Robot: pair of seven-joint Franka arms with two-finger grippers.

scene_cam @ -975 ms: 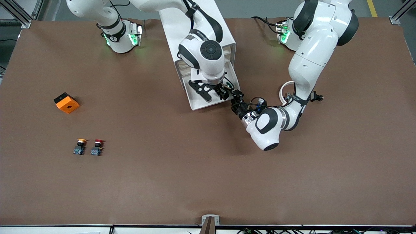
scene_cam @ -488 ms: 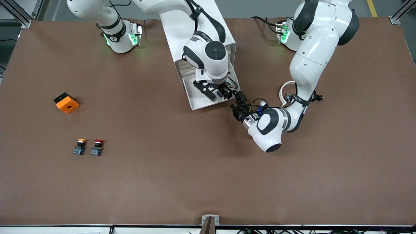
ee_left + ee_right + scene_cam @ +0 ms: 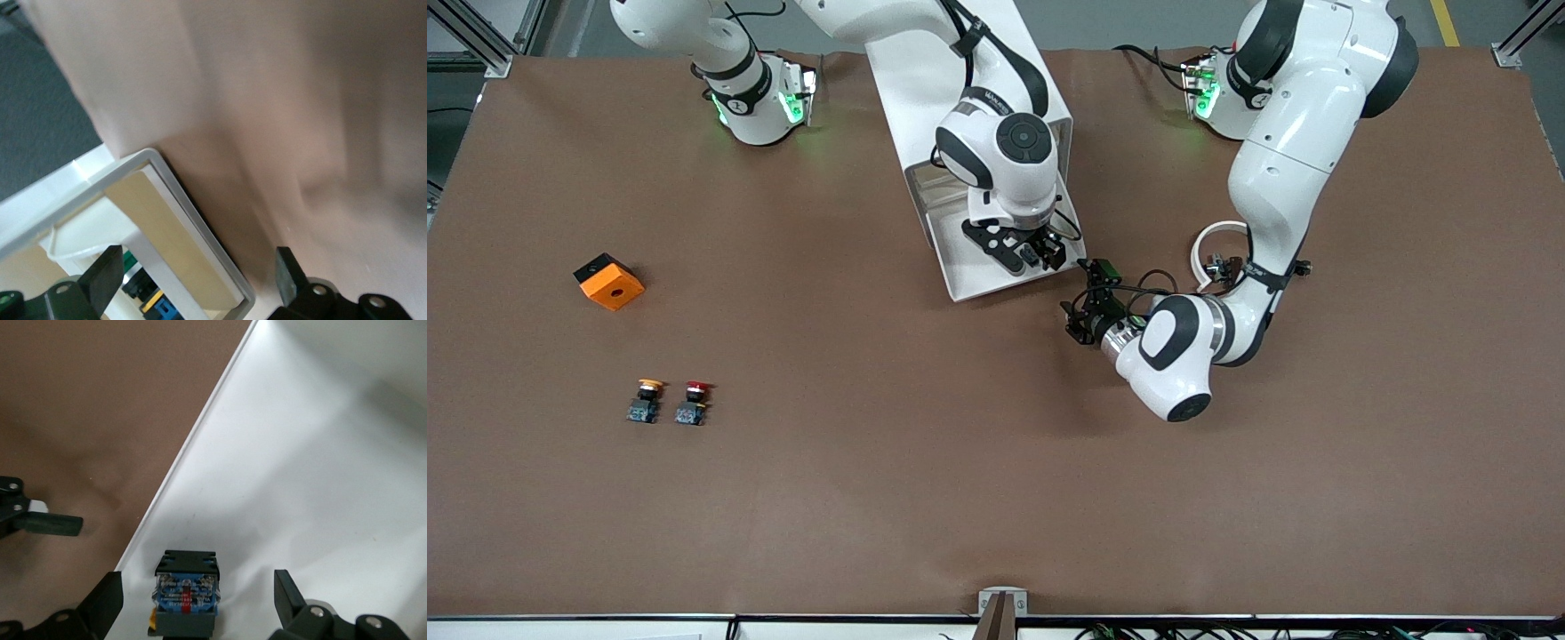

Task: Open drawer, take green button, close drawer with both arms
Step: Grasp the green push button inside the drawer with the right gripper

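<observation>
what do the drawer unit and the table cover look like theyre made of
Drawer unit: probably plastic, smooth glossy white with rounded moulded edges and soft reflections.
Table cover: looks like matte brown paper or thin sheet, no shine, with faint creases; exact material unclear.

Even, diffuse overhead light is cast over the brown table (image 3: 871,498), and only soft shadows are thrown beneath the arms. Green glows are seen at both arm bases near the upper edge. The left wrist view is fairly clear. In the right wrist view, bright glare is spread across the white drawer floor (image 3: 320,473).
</observation>
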